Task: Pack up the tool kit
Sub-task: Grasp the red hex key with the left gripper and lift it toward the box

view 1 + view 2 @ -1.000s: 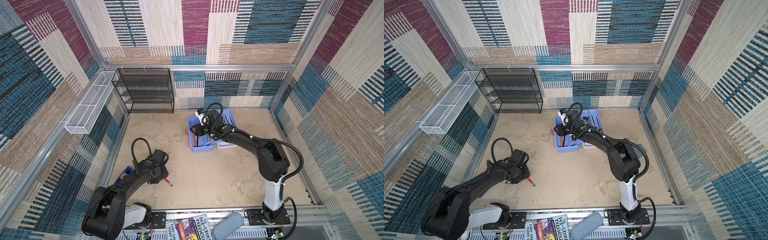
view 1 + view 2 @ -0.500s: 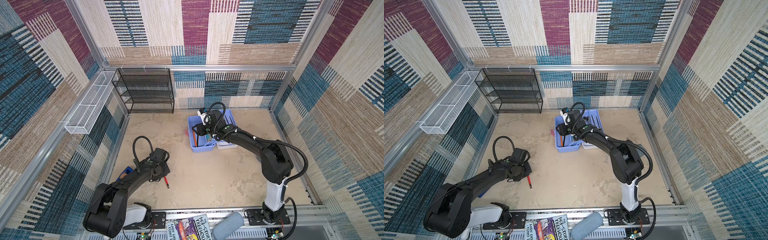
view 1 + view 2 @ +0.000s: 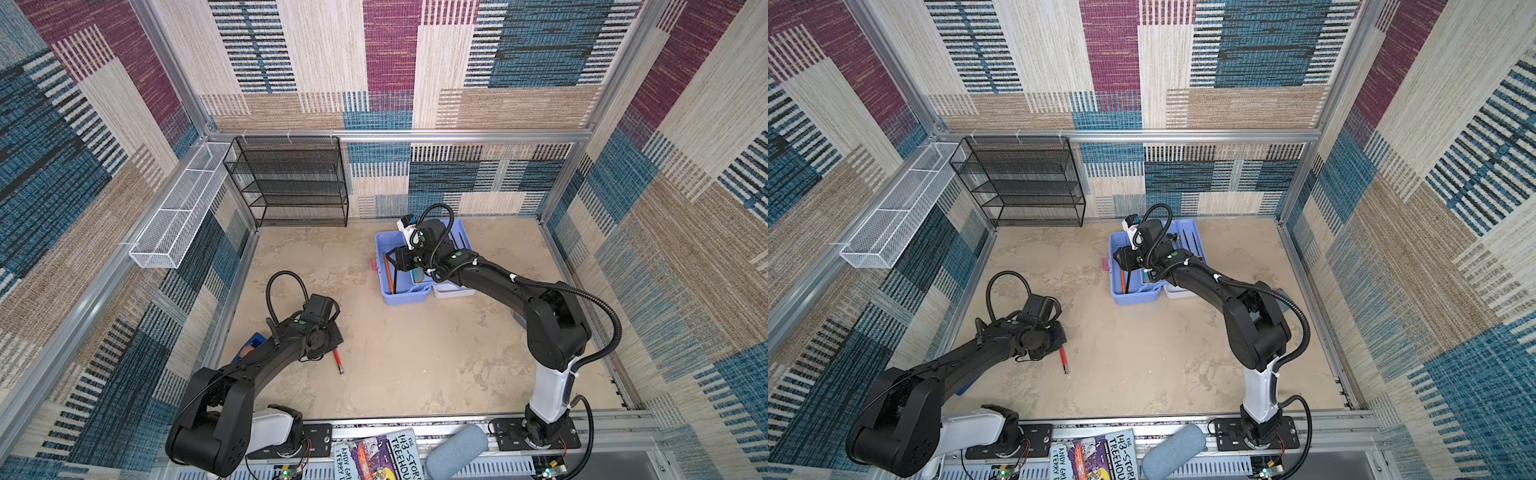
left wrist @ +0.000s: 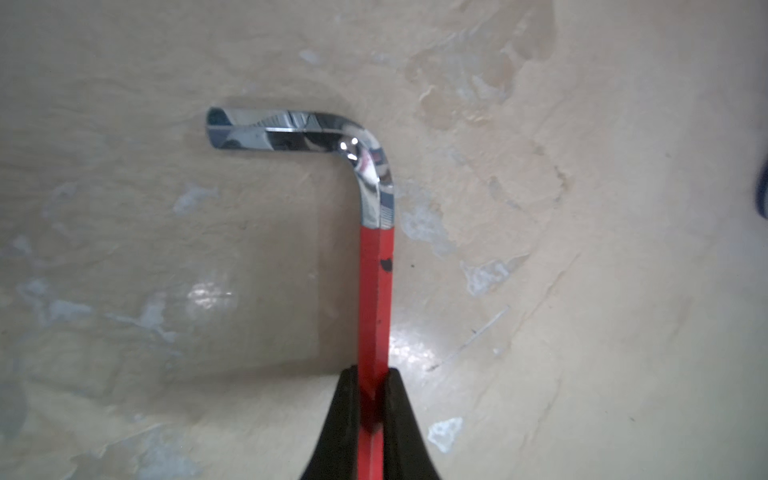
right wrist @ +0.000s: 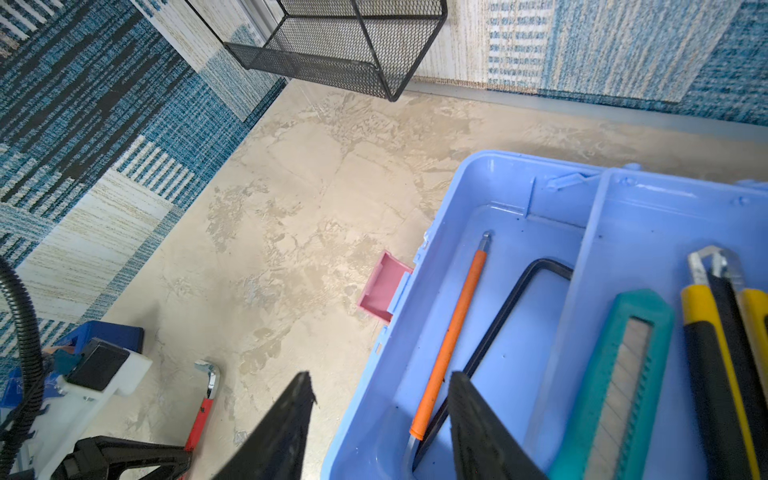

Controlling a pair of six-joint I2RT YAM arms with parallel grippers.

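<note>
Pinching red hex key [image 4: 376, 291] by shank in L claw [image 4: 373, 376], long axis straight out past tips; kit box [image 3: 403, 297] well off, under spread R claw [image 5: 380, 376].

glossy chromed metal hex key [image 4: 376, 232] with matt red coating, smooth lavender-blue plastic box [image 5: 515, 199], mottled beige tabletop [image 4: 582, 291]

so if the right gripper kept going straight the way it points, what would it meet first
Most likely the side wall of the lavender-blue plastic tool box: the right gripper stands open astride its rim, one finger outside, one inside over the slim orange-handled tool. Depth is hard to judge.
</note>
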